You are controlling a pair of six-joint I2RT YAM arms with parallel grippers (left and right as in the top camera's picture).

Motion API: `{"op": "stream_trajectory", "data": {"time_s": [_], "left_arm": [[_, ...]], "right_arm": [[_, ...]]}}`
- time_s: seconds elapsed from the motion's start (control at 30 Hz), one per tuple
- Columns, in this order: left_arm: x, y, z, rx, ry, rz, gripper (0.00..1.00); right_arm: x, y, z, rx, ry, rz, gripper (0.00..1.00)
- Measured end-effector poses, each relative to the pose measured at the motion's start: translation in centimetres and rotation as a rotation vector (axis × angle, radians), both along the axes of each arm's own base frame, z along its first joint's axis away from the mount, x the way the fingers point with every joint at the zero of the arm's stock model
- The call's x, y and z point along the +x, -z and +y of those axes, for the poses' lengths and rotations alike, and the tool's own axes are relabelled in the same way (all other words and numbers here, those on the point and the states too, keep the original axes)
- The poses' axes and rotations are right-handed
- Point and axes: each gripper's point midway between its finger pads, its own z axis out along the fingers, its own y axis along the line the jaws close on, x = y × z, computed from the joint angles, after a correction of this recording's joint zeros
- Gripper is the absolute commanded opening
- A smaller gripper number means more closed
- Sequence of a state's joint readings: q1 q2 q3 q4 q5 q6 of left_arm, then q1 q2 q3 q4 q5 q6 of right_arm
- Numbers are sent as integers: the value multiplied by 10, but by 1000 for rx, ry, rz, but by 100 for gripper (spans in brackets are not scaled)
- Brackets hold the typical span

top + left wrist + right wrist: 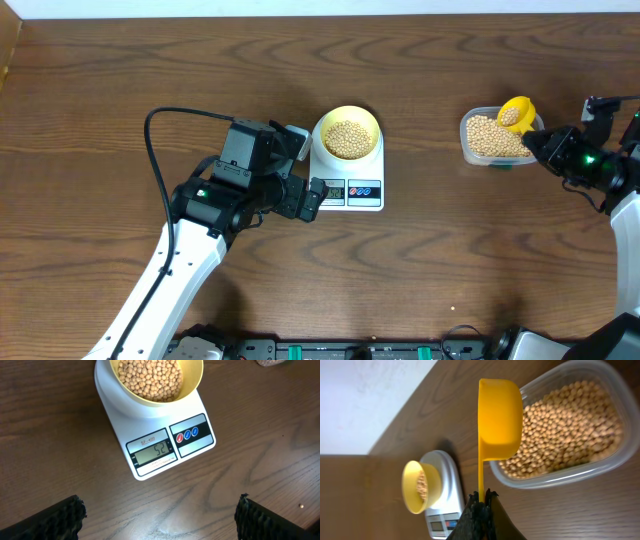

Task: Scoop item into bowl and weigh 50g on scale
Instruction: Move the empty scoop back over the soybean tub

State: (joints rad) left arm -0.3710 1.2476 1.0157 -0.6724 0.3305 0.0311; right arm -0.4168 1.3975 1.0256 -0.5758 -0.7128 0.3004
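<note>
On the wooden table (100, 90), the scale (160, 445) under the bowl (196, 380) reads 52; with the left gripper (160, 512) spread idle, the right gripper (481, 502), pinching the scoop (500, 420), should remove a few beans (150, 377).

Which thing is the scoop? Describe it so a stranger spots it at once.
Go to the right end of the brown table, where a clear tub of beans stands. Above its rim is the scoop, its thin handle pinched in the right hand. It alone is a deep yellow cup with a handle; the bowl on the scale is paler and handleless.
</note>
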Motion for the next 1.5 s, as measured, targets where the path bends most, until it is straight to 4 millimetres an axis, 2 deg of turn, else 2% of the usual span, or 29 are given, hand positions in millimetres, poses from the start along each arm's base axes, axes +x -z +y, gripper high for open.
{"op": "stream_trajectory", "data": {"time_s": [0.17,0.4,0.8,0.87,1.17,1.37,1.5], "left_arm": [[0,0,0,0,0,0,98],[0,0,0,0,0,0,98],[0,0,0,0,0,0,98],[0,0,0,0,0,0,98],[0,0,0,0,0,0,98],[0,0,0,0,0,0,98],[0,0,0,0,0,0,98]], "right_arm": [[-2,5,-3,-99,-58,-24,2],[-20,30,4,-284,-181,60,1],[-20,44,5,-564,-303,86,1],[-18,47,2,-667,-325,98,1],[-3,39,-17,-911,-310,83,1],[5,33,-15,-1021,-332,64,1],[10,30,0,-1036,-352,32,1]]}}
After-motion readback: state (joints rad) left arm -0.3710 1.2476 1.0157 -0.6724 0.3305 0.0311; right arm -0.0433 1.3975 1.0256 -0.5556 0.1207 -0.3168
